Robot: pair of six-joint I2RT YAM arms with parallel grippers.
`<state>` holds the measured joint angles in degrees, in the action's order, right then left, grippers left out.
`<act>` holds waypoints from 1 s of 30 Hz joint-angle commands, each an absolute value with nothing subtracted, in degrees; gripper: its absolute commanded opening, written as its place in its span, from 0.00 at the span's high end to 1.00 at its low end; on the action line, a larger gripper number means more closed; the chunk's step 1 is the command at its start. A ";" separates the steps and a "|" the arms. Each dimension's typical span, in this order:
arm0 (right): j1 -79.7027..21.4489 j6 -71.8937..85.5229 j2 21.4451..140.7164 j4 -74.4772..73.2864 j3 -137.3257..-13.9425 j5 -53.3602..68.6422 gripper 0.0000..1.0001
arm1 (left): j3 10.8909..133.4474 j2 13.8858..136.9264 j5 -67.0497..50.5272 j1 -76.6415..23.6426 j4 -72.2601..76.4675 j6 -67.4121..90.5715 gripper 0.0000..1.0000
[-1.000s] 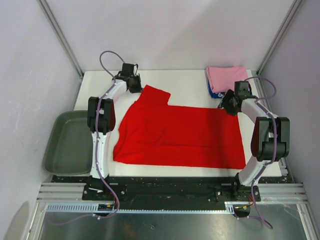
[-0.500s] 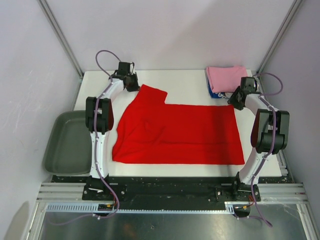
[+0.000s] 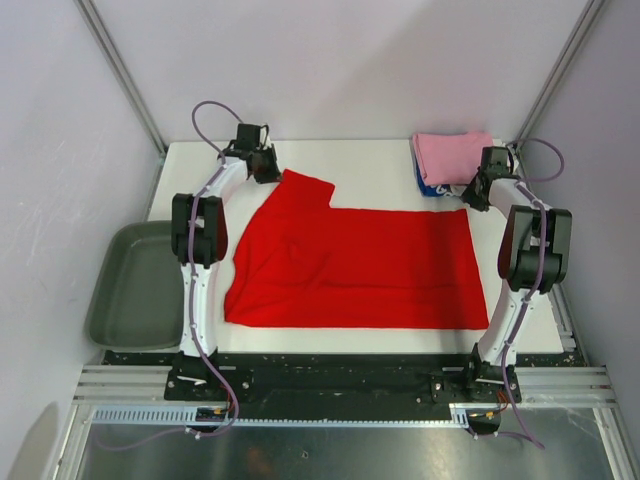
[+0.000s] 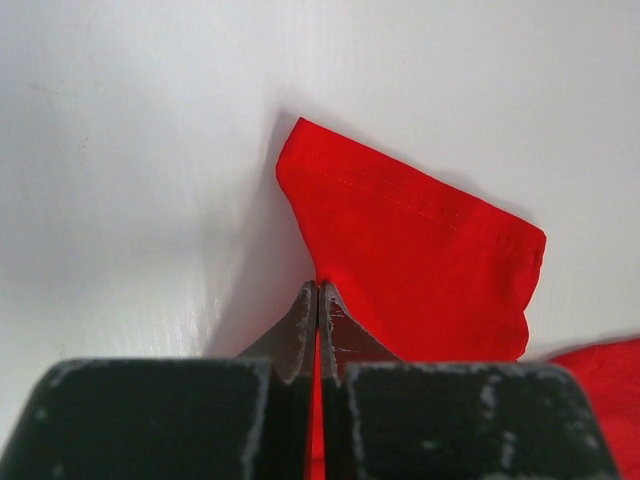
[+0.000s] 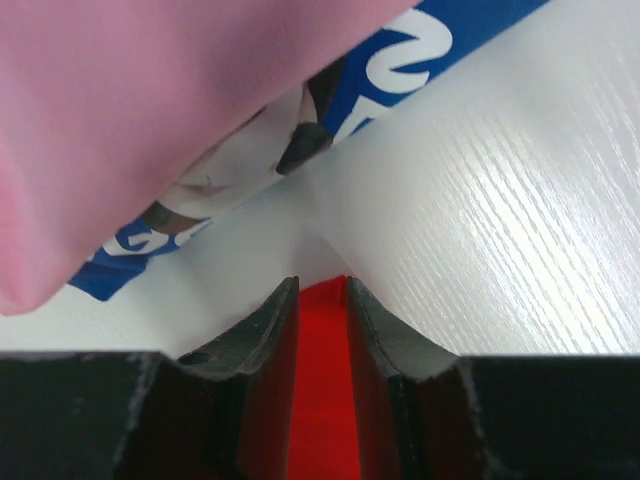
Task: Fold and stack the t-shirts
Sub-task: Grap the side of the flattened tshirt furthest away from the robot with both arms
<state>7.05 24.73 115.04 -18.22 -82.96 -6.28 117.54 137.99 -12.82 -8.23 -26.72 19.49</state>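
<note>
The red t-shirt (image 3: 360,265) lies spread flat on the white table (image 3: 370,165), plain side up. My left gripper (image 3: 268,170) is shut on its far-left sleeve (image 4: 410,235), the jaws (image 4: 318,292) pinching the cloth's edge. My right gripper (image 3: 472,198) is closing on the shirt's far-right corner, and red cloth (image 5: 322,380) shows between its jaws (image 5: 322,288). The folded pink t-shirt (image 3: 455,155) lies on the folded blue t-shirt (image 3: 430,187) at the far right, right in front of my right gripper; the pink one (image 5: 150,110) and the blue one (image 5: 420,45) fill the upper left of the right wrist view.
The grey-green plastic tray (image 3: 135,285) sits off the table's left edge. Metal frame posts rise at the table's far corners. The table's near edge meets the black rail holding the arm bases.
The left gripper hardly moved. The right gripper moved back and right toward the pink stack. The shirt now lies flatter and more stretched.
</note>
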 commanded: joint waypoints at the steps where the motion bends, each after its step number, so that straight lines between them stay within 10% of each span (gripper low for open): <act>1: 7.14 23.88 117.09 -18.86 -87.41 -7.76 0.70 | 120.44 138.50 -14.62 -7.84 -25.51 19.83 1.00; 20: 5.36 23.64 120.27 -22.30 -88.62 -10.37 0.71 | 120.94 139.45 -15.95 -7.56 -25.59 20.47 1.00; 30: 5.10 23.51 120.54 -24.07 -89.76 -12.11 0.97 | 120.86 138.96 -16.63 -7.57 -25.57 20.80 1.00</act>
